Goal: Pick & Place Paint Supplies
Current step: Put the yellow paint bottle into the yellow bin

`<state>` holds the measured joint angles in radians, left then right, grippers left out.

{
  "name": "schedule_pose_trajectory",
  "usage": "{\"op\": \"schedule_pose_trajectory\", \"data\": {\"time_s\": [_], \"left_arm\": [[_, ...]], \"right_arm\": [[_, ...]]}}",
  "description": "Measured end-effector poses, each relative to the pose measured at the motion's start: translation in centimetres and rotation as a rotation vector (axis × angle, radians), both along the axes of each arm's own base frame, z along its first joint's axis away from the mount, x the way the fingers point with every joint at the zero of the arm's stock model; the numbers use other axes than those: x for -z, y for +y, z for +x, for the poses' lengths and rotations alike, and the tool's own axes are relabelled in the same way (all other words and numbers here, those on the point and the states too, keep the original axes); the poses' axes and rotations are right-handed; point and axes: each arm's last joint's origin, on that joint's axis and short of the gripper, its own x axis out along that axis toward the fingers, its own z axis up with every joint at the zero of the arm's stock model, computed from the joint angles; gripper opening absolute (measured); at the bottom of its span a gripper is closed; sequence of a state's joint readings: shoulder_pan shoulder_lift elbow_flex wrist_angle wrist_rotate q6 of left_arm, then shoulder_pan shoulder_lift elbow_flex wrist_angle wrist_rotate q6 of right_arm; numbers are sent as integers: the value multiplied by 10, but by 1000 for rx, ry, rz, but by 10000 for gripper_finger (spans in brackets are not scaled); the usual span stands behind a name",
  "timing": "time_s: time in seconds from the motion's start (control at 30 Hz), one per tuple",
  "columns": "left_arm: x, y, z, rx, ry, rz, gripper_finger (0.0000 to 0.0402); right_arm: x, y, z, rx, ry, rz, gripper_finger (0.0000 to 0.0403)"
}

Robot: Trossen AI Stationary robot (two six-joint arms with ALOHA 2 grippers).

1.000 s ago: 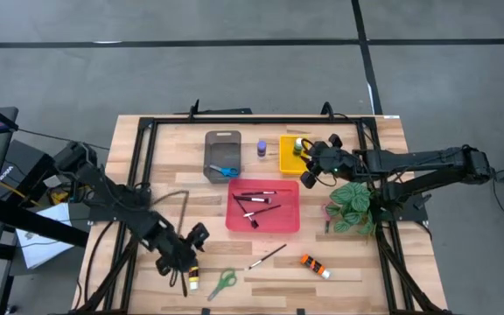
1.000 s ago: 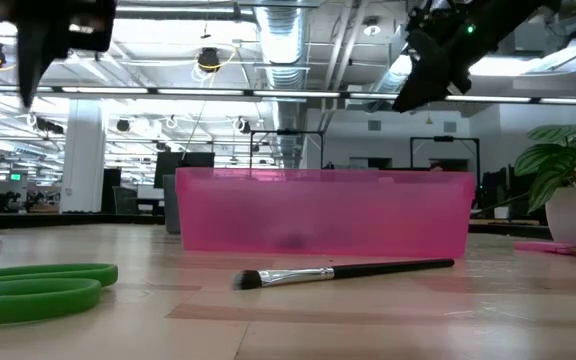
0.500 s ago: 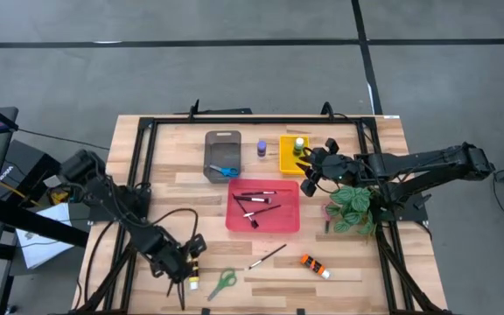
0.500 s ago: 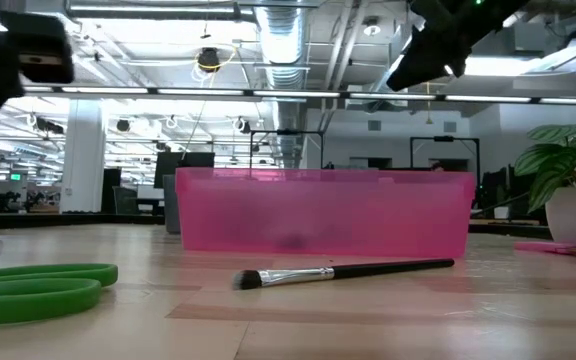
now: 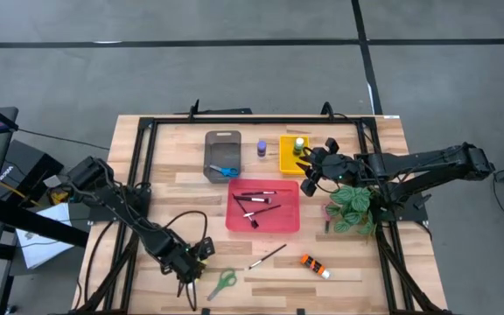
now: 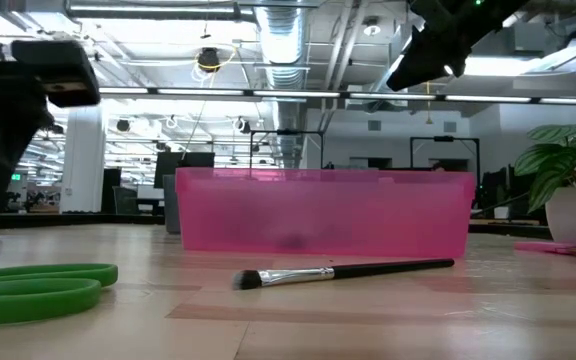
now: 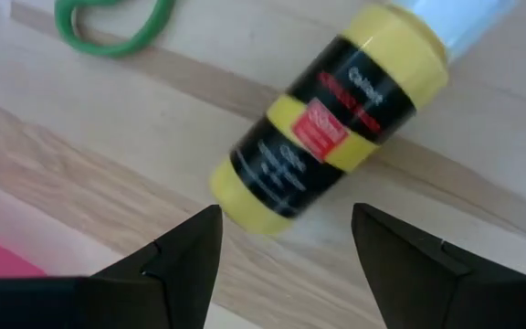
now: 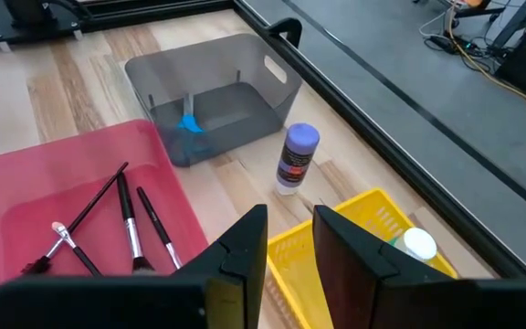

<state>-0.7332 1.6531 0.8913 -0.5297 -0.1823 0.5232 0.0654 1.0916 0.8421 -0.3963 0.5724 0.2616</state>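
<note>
Moving down toward the wooden surface [image 5: 348,262] over the last second, the left claw [image 5: 201,254] is now hanging open directly over a yellow paint tube [image 7: 331,123], which is lying on its side between and just beyond the spread fingers [image 7: 185,260], untouched. Green scissors [image 5: 223,282] are lying just beside the tube, with a loose paintbrush [image 5: 268,256] and an orange tube [image 5: 314,265] farther along the front; nothing is standing between claw and tube. Behind them, a red tray [image 5: 264,206] is holding several dark-handled brushes [image 8: 126,219], a grey tray [image 5: 222,156] is holding blue scissors [image 5: 226,171], and a yellow tray [image 5: 290,156] is holding a white-capped green bottle [image 5: 299,143]. A purple-capped bottle [image 5: 262,149] is standing upright on the surface between the grey and yellow trays. The right claw [image 5: 309,166] is hovering near the yellow tray's corner, beside a leafy plant [image 5: 353,208], its fingers [image 8: 245,256] slightly parted and gripping nothing.
</note>
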Motion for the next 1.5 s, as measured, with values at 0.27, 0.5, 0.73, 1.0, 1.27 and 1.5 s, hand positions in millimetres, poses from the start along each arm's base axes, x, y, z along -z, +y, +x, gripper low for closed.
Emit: {"op": "schedule_pose_trajectory", "data": {"time_s": [0.27, 0.5, 0.73, 1.0, 1.27, 1.5], "left_arm": [[0, 7, 5, -49, 24, -15, 220], [-4, 22, -9, -88, 93, 144, 230], [-29, 23, -22, -147, -9, 131, 248], [-57, 34, -27, -706, 15, -235, 255], [-50, 9, -34, 0, -114, 48, 246], [-23, -2, -16, 480, -204, 436, 244]], "right_arm": [[0, 4, 0, -20, 7, -6, 86], [0, 6, 0, -32, 9, -8, 86], [1, 6, -1, -31, 15, -7, 86], [1, 6, -1, -29, 10, 1, 86], [1, 6, 0, -33, 7, 5, 86], [0, 8, 0, -57, -2, 15, 86]]}}
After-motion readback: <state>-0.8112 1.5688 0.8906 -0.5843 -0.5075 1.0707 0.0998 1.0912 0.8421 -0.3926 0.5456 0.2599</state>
